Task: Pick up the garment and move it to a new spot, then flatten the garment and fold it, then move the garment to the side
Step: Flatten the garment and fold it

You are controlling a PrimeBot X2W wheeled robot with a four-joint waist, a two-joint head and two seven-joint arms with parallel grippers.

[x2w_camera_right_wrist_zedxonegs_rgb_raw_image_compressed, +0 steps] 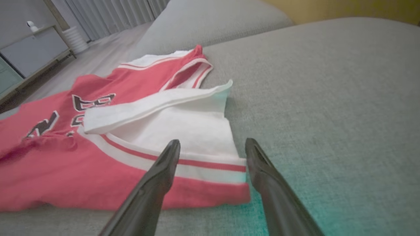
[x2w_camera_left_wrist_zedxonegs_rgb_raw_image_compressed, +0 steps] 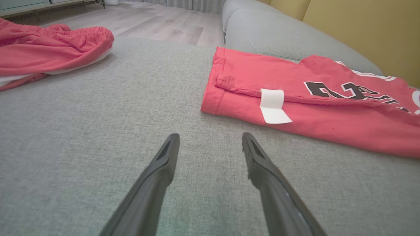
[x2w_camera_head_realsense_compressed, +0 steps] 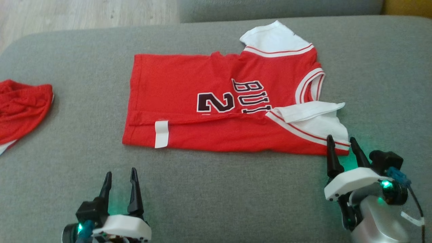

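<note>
A red jersey (x2w_camera_head_realsense_compressed: 216, 111) with white sleeves and dark lettering lies on the grey sofa cushion (x2w_camera_head_realsense_compressed: 216, 189), its near long edge folded over toward the middle, a white tag (x2w_camera_head_realsense_compressed: 161, 133) showing on the fold. The jersey (x2w_camera_left_wrist_zedxonegs_rgb_raw_image_compressed: 311, 111) lies up and to the right of my left gripper (x2w_camera_left_wrist_zedxonegs_rgb_raw_image_compressed: 210, 144), which is open over bare cushion with nothing in it. My left gripper (x2w_camera_head_realsense_compressed: 120, 179) sits well short of the jersey's near left corner. My right gripper (x2w_camera_head_realsense_compressed: 341, 143) is open at the near right corner, its fingertips over the white sleeve (x2w_camera_right_wrist_zedxonegs_rgb_raw_image_compressed: 183, 131) and red hem; my right gripper (x2w_camera_right_wrist_zedxonegs_rgb_raw_image_compressed: 212, 147) holds nothing.
A second red garment (x2w_camera_head_realsense_compressed: 22, 108), crumpled, lies at the cushion's left edge, also seen as red cloth (x2w_camera_left_wrist_zedxonegs_rgb_raw_image_compressed: 49, 49). Beyond the cushion is another grey sofa section (x2w_camera_head_realsense_compressed: 280, 8), wood floor (x2w_camera_head_realsense_compressed: 84, 13) and yellow sofa back cushions.
</note>
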